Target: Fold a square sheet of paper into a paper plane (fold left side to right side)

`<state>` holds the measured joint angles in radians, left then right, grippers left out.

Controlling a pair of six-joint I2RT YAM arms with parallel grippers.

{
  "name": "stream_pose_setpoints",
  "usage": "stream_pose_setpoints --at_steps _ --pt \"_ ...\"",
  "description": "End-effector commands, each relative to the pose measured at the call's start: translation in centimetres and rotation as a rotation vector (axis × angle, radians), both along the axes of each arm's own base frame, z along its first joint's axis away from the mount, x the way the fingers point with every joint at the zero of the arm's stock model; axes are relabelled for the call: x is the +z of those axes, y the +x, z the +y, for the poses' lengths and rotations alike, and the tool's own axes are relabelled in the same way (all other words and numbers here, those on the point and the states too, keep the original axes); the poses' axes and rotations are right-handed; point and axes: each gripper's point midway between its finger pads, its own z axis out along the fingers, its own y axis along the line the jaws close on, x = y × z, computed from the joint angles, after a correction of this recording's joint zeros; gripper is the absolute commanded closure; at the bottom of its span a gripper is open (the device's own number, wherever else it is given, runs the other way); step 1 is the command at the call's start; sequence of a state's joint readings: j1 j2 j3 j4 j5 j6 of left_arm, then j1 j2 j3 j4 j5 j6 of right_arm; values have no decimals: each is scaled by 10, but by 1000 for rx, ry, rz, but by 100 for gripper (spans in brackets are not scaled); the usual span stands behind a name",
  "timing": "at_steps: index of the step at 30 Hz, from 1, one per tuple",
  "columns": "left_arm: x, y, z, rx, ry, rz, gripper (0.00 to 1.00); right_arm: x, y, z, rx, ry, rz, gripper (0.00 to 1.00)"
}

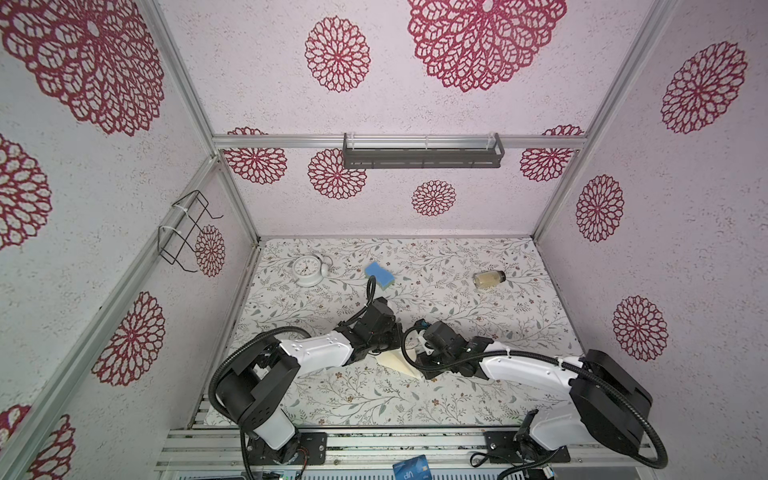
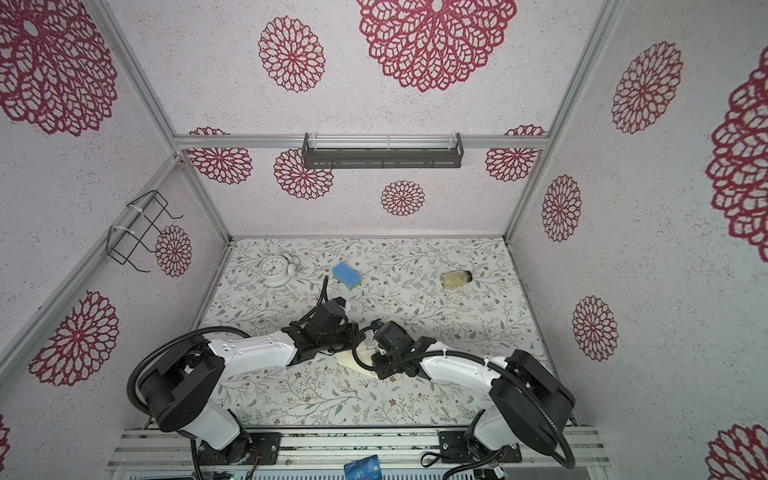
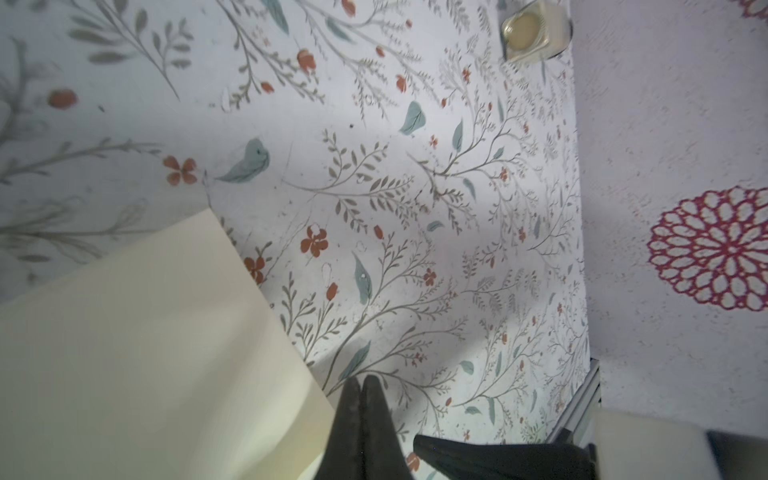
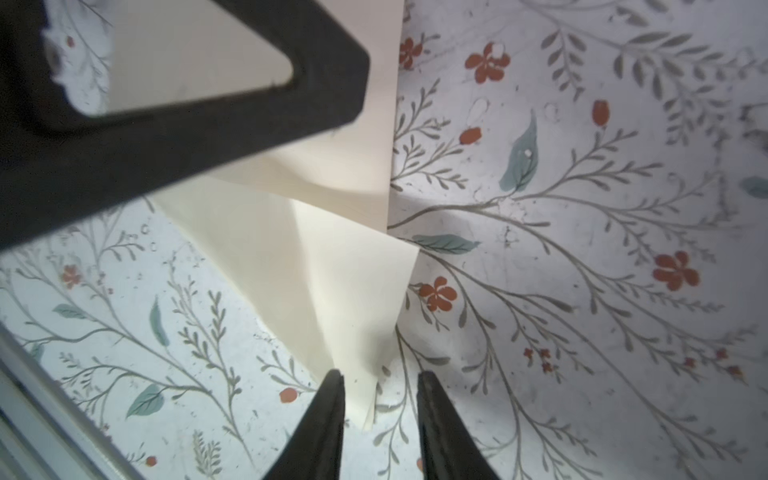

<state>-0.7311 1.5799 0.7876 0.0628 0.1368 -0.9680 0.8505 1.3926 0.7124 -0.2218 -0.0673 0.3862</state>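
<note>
The square sheet of paper (image 1: 398, 362) (image 2: 352, 360) is cream and lies on the floral table between my two arms, folded into layered flaps with a pointed end. In the left wrist view my left gripper (image 3: 360, 380) is shut and empty, its tips just beside the paper's (image 3: 145, 353) edge. In the right wrist view my right gripper (image 4: 380, 378) is open, and the paper's (image 4: 340, 270) narrow pointed end lies between its fingers without being pinched. The left gripper's black fingers (image 4: 208, 137) are just beside the paper's edge. In both top views the wrists hide both sets of fingertips.
At the back of the table lie a white alarm clock (image 1: 307, 270), a blue sponge (image 1: 379, 275) and a small jar (image 1: 489, 279) on its side. A blue card (image 1: 411, 467) sits on the front rail. The enclosure walls stand close on both sides.
</note>
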Motion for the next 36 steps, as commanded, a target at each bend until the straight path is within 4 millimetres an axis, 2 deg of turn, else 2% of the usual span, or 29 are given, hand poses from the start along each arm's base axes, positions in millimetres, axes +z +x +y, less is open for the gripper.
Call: stream_pose_setpoints --at_steps 1,9,14,20,28,36 --pt "13 9 21 83 -4 -18 94 16 -4 7 53 14 -31 63" --pt "26 8 70 201 10 -37 73 23 -11 29 141 -2 -110 55" --pt "25 2 87 241 0 -32 70 13 -10 33 159 -63 -154 56" --pt "17 -4 91 246 -1 -15 70 -1 -3 33 152 -134 -212 63" --pt "14 -4 90 245 -5 -8 69 -5 7 33 118 -156 -258 73" --pt "10 -2 86 233 -13 0 69 -16 10 31 113 -182 -259 75"
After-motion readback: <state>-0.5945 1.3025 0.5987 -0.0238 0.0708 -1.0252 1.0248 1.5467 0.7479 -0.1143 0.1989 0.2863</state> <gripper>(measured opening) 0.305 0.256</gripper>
